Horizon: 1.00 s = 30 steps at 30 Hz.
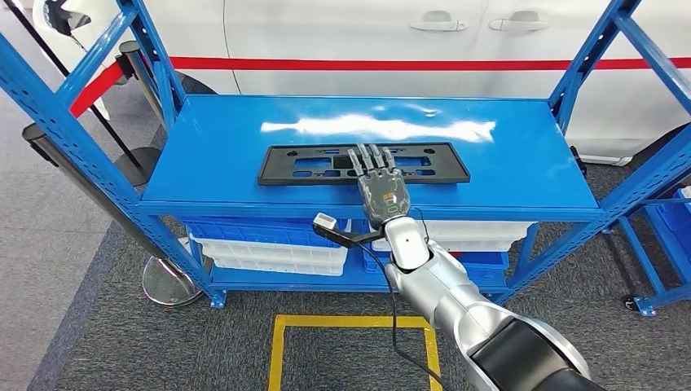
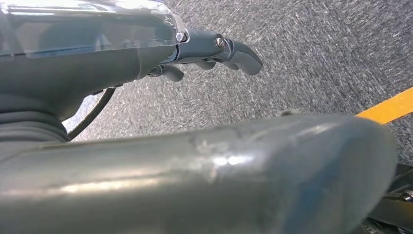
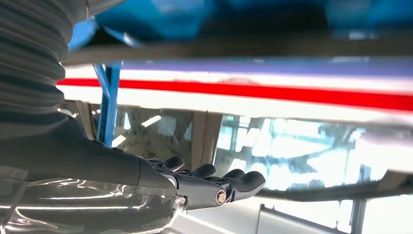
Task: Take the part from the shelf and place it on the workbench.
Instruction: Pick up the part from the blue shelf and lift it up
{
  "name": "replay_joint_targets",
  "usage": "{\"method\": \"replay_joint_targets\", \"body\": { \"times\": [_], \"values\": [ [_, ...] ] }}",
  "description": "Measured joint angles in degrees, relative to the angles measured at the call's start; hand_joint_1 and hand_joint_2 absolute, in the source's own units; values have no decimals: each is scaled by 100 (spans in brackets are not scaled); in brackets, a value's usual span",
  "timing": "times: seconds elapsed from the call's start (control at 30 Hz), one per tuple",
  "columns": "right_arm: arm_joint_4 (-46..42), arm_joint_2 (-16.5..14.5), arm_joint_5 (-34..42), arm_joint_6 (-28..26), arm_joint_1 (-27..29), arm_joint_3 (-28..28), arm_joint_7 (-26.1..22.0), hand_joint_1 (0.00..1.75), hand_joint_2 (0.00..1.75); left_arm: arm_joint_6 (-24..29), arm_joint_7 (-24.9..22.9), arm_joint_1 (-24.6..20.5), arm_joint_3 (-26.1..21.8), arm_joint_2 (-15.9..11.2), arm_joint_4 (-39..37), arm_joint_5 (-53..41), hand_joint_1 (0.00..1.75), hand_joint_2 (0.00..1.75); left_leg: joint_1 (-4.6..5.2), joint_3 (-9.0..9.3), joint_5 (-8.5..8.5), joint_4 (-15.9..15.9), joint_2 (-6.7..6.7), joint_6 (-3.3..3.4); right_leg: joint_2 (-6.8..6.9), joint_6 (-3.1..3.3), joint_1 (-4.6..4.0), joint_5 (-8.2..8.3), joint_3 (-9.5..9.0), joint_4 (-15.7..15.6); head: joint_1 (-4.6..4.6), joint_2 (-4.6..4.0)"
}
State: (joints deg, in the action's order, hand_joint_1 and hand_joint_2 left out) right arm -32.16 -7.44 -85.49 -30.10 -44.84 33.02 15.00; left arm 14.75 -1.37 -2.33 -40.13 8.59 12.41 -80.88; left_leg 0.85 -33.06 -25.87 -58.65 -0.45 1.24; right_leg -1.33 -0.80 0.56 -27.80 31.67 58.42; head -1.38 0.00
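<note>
The part is a long black flat frame with cut-outs [image 1: 310,163], lying across the blue shelf top [image 1: 505,163]. My right hand [image 1: 379,183] reaches in over the shelf's front edge, its fingers stretched flat and apart over the middle of the part's near side. It holds nothing. The fingers [image 3: 229,183] do not touch the part. The right wrist view has that hand raised clear above the blue shelf surface [image 3: 160,14]. My left hand [image 2: 214,51] hangs over the grey carpet with loosely extended fingers and nothing in it.
White and blue bins [image 1: 269,248] fill the shelf's lower level. Blue uprights [image 1: 49,122] frame both ends. A white car stands behind a red barrier belt. A barrier post base [image 1: 167,281] sits left; a yellow floor square [image 1: 350,322] lies in front.
</note>
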Motion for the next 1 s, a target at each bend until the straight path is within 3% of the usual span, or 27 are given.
{"method": "replay_joint_targets", "body": {
  "times": [0.43, 0.57, 0.63, 0.7, 0.8, 0.83, 0.87, 0.93, 1.0],
  "values": [
    [-104, -11, -90, 81, 139, -8, 45, 0, 175, -82, 40, -4, -13, -1, 0, -14, 0, 0, 9, -4, -5, -8, -1, 5, -1, -6, 7, 3, 0, -6, -1, 0],
    [-59, -44, -104, 53, 197, -8, 38, 0, 175, -296, 102, -5, -79, -9, 0, 111, 0, 0, 23, -19, -20, -7, 2, 52, -4, -47, 21, 44, -9, -13, 0, 0],
    [-45, -56, -121, 40, 209, -8, 33, 0, 175, -326, 115, -5, -105, -9, 0, 140, 0, 0, -7, 56, -38, 83, 3, 116, 4, -78, 13, 71, 13, 91, 2, 0],
    [-39, -57, -134, 24, 202, -8, 32, 0, 175, -334, 115, -1, -133, -8, 0, 151, 0, 0, -38, 168, -75, 160, 7, 185, 31, -101, 11, -53, 219, 467, 6, 0],
    [-16, -57, -139, 11, 245, -8, 32, 0, 175, -337, 120, 5, -160, -10, 0, 152, 0, 0, -47, 251, -136, 169, 23, 200, 58, -160, 48, -367, 882, 1407, 7, 0],
    [-2, -56, -140, 10, 281, -8, 32, 0, 175, -337, 125, 10, -163, -10, -1, 152, 0, 0, -54, 293, -170, 167, 22, 179, 65, -175, 66, -337, 1043, 1548, 7, 0],
    [10, -55, -142, 8, 314, -8, 32, 0, 175, -337, 132, 17, -164, -10, -1, 152, 0, 0, -65, 351, -213, 165, 19, 148, 76, -183, 83, -203, 1110, 1498, 8, 0],
    [28, -54, -150, 5, 349, -8, 36, 0, 175, -337, 148, 36, -166, -5, -2, 151, 0, 0, -91, 494, -332, 163, 20, 74, 122, -184, 112, 307, 952, 839, 9, 0],
    [56, -46, -162, -1, 364, -8, 45, 0, 175, -337, 164, 42, -168, -1, -4, 151, 0, 0, -105, 613, -452, 165, 35, -9, 183, -155, 91, 590, 766, 213, -1, 0]
  ]
}}
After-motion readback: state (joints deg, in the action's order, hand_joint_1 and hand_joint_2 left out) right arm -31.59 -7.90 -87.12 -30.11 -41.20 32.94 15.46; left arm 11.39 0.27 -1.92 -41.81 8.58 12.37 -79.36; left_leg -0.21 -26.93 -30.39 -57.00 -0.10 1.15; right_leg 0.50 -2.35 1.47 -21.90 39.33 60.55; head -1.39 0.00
